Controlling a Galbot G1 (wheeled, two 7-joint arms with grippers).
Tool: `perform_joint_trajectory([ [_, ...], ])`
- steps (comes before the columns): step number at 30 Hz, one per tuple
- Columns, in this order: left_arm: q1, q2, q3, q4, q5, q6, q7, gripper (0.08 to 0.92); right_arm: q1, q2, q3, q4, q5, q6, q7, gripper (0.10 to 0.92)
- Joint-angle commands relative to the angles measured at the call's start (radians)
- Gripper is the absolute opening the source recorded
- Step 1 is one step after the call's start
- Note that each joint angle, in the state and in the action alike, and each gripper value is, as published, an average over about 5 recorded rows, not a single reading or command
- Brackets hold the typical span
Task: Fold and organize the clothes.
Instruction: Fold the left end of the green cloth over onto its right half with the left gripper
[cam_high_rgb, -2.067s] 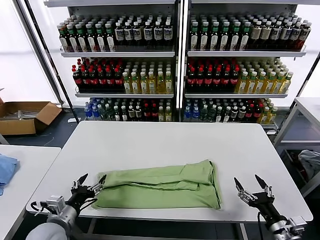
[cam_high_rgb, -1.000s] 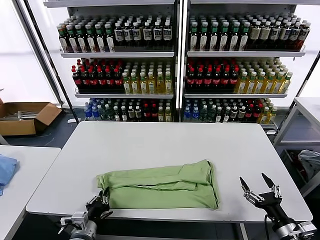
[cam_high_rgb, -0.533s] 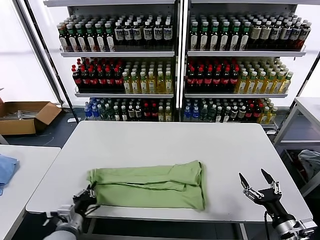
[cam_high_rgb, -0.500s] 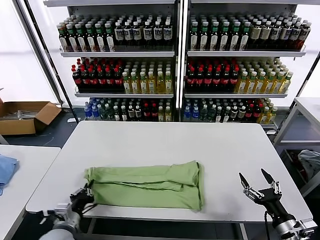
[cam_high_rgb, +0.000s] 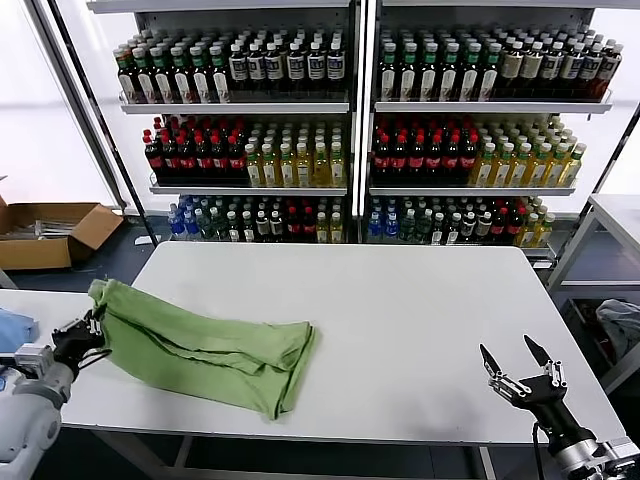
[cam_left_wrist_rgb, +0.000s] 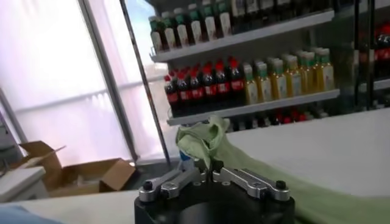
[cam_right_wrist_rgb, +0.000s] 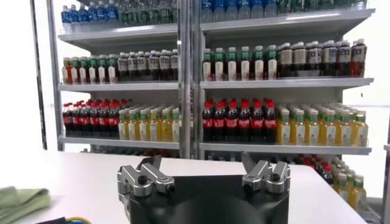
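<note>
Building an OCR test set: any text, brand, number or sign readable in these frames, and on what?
None can be read.
Bottle labels on the shelves: too small and blurred to read in all views.
Cardboard box: no print visible.
Green shirt: no graphic or lettering shows in its folded state.

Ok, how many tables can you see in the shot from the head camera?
3: the main white table holding the green shirt, a second table beside it on the robot's left, and another's corner at the far right. More may be out of view.
</note>
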Motion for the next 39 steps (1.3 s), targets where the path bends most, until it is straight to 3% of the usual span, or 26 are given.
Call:
perform_joint_trajectory([
  [1,-0.017,-0.033,0.050,-0.302,-0.055,0.050,-0.032,0.105,-0.009,0.004,0.009,0.013,-0.002,-0.005,0.001,0.823],
  [10,-0.007,-0.166,0.250,-0.399,-0.054,0.065,-0.079,0.105,-0.027,0.027,0.021,0.023,-0.017,-0.009,0.000,0.823],
  [29,-0.037,-0.467,0.529,-0.175,0.002,0.025,-0.125,0.111,-0.039,0.063,0.001,-0.010,-0.044,0.004,-0.011,0.823],
  [35,-0.012,-0.489,0.569,-0.176,0.036,0.049,-0.118,0.133,-0.022,0.059,-0.008,-0.020,-0.045,0.003,-0.010,0.823],
  [39,0.006,-0.501,0.583,-0.195,0.039,0.053,-0.128,0.193,-0.009,0.059,-0.018,-0.020,-0.045,0.000,-0.008,0.823],
])
